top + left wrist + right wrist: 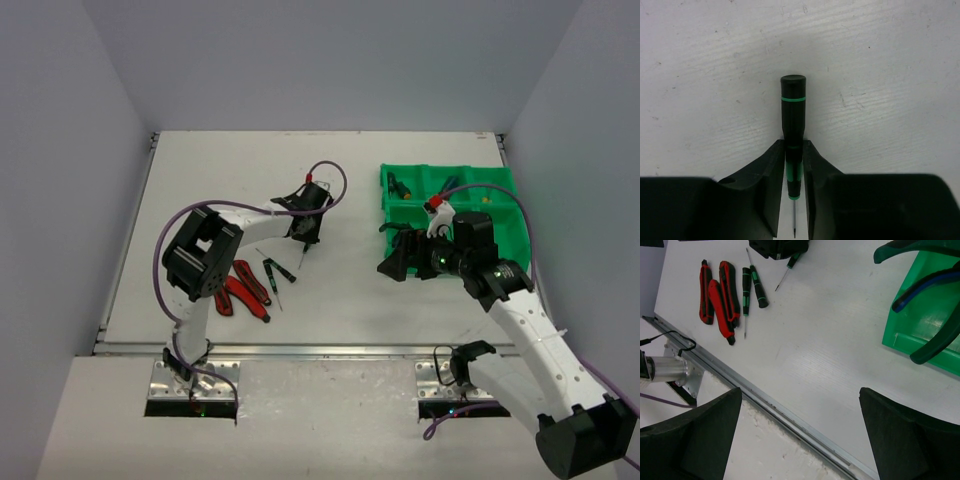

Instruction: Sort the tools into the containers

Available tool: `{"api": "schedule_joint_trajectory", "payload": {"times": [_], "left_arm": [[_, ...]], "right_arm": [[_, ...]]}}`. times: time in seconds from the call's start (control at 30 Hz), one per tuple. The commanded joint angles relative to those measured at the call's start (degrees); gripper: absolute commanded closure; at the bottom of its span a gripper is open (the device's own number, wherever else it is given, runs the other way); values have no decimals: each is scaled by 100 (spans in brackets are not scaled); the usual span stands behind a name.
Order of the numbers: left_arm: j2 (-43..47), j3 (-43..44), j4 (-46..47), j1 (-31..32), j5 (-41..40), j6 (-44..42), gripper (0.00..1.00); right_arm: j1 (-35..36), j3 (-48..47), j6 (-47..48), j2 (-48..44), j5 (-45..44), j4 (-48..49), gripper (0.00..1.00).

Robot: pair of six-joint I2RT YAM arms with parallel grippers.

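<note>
L arm (215, 250) fwd, L fingers (770, 185) pinching screwdriver (793, 115); R arm (520, 320) bent inward, R fingers (695, 435) spread wide.

**Materials and finishes on your table (880, 60)**
Your table is white and matt, a little rough, with fine scratches. The screwdriver (793, 110) has a smooth black plastic handle with a green ring and a thin metal shaft. The fingers (767, 185) of the left end effector (793, 200) look like matt black plastic. The tray (920, 330) is glossy green plastic. The cutters (729, 287) have red and black handles with a dull finish. The rail (790, 419) at the table edge is bare metal.
</note>
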State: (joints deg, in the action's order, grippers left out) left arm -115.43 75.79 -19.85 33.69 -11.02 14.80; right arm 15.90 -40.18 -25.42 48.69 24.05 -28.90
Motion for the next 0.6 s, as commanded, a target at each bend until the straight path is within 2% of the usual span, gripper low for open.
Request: {"api": "schedule_joint_trajectory", "payload": {"times": [0.0, 0.13, 0.33, 0.57], "left_arm": [[-47, -81, 229, 15, 112, -56, 87], [301, -200, 519, 44, 408, 138, 100], [1520, -909, 1264, 275, 985, 835, 100], [3402, -2580, 3054, 501, 2537, 1749, 100]], "right_arm": [[1, 22, -88, 5, 106, 308, 1], [1, 83, -223, 108, 178, 454, 1], [1, 224, -663, 200, 360, 1021, 1], [1, 490, -1612, 291, 1249, 2603, 1]]}}
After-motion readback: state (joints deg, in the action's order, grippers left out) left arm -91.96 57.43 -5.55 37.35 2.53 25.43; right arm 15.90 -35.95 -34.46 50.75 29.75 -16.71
